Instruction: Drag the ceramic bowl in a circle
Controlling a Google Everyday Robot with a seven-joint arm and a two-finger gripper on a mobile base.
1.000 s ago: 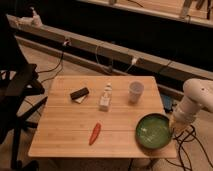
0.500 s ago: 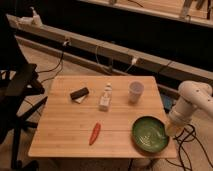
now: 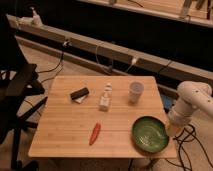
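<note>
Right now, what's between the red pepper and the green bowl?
Nothing: the camera view shows bare table between red pepper and ceramic bowl. The gripper sits at the bowl's rim by the table edge.

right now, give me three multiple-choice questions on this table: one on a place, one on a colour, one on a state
1. Where on the table is the bowl?
A. far left corner
B. near right corner in the view
C. centre

2. What colour is the pepper?
A. red
B. blue
C. white

3. How is the cup placed?
A. lying on its side
B. inside the bowl
C. upright on the table

Answers: B, the bowl sits at the near right corner, with the gripper at its right rim; A, the pepper is plainly red; C, the cup stands upright, apart from the bowl.
</note>
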